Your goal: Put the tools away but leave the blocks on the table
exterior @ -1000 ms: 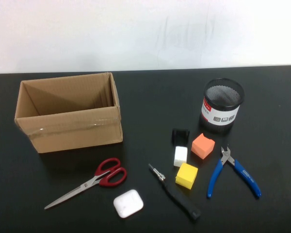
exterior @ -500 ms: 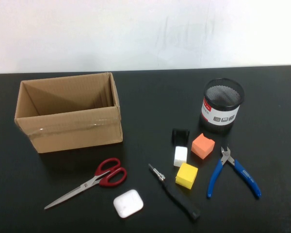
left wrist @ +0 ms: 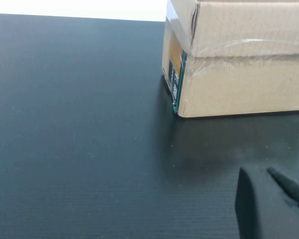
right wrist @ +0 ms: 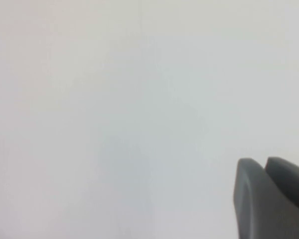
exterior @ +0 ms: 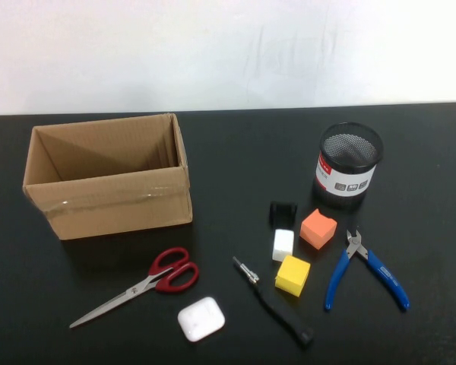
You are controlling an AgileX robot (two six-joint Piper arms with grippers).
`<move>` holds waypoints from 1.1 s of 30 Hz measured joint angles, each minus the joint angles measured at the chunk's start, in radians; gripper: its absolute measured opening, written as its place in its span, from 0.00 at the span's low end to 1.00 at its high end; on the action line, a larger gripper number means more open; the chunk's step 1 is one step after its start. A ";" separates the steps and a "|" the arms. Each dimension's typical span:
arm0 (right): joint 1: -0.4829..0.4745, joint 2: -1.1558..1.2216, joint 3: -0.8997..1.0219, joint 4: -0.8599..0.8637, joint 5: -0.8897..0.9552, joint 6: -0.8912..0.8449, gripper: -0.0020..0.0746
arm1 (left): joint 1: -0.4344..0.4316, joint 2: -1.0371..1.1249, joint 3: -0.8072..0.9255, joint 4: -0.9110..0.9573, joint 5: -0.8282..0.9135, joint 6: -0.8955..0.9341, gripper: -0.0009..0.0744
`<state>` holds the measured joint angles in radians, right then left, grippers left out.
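On the black table (exterior: 235, 152) lie red-handled scissors (exterior: 148, 283) at the front left, a slim black screwdriver (exterior: 273, 303) at the front middle and blue-handled side cutters (exterior: 365, 268) at the right. An orange block (exterior: 318, 228), a yellow block (exterior: 292, 275) and a smaller white block (exterior: 283, 244) sit between the screwdriver and the cutters. Neither arm shows in the high view. My left gripper (left wrist: 261, 172) is shut and empty, low over the table (left wrist: 79, 124) near the cardboard box (left wrist: 239, 64). My right gripper (right wrist: 261, 162) is shut and empty, facing a blank white wall.
An open cardboard box (exterior: 110, 179) stands at the left. A black mesh pen cup (exterior: 349, 166) stands at the back right. A white rounded case (exterior: 201, 318) lies near the scissors. A small black object (exterior: 283, 213) sits behind the white block.
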<state>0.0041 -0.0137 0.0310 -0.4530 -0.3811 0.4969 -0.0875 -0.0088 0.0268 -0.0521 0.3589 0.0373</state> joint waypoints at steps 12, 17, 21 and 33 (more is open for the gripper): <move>0.000 0.000 -0.159 0.534 -0.277 -0.210 0.02 | 0.000 0.000 0.000 0.000 0.000 0.000 0.01; 0.000 0.055 -0.338 0.656 -0.214 -0.203 0.02 | 0.000 0.000 0.000 0.000 0.000 0.000 0.01; 0.000 0.166 -0.512 0.660 -0.022 -0.170 0.02 | 0.000 0.000 0.000 0.000 0.000 0.000 0.01; 0.000 0.633 -0.957 0.619 0.782 -0.382 0.02 | 0.000 0.000 0.000 0.000 0.000 0.000 0.01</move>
<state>0.0041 0.6193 -0.9259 0.1660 0.4005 0.1147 -0.0875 -0.0088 0.0268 -0.0521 0.3589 0.0373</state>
